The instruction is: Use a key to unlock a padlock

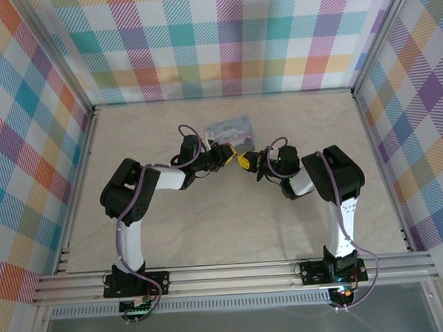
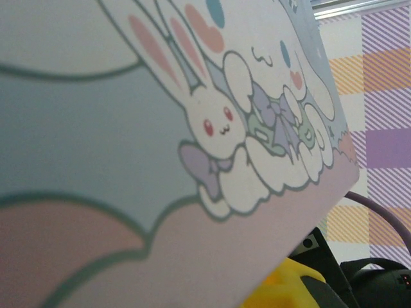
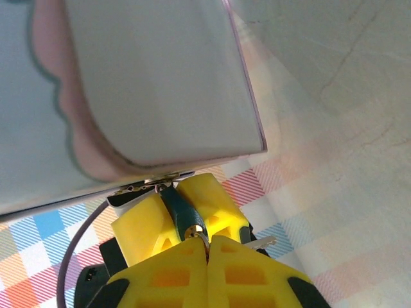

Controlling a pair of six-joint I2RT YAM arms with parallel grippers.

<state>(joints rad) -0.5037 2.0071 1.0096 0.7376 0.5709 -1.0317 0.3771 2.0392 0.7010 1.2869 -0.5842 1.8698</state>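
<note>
In the right wrist view the padlock (image 3: 182, 215), a small dark-blue body, sits clamped between the yellow fingers (image 3: 138, 228) of my left gripper (image 3: 178, 206), just under the tin's lower edge. My right gripper (image 3: 207, 249) meets it from below, its two yellow fingers pressed together on the key (image 3: 205, 239), whose metal tip is at the lock's keyhole. A second silvery key (image 3: 263, 242) sticks out to the right. From above, the left gripper (image 1: 229, 155) and right gripper (image 1: 244, 162) meet tip to tip at mid-table.
A pale blue tin (image 1: 230, 127) with white cartoon rabbits stands right behind the grippers, very close in the left wrist view (image 2: 128, 160) and right wrist view (image 3: 160, 83). Plaid walls enclose the beige table (image 1: 210, 226); aluminium rails run along its near edge.
</note>
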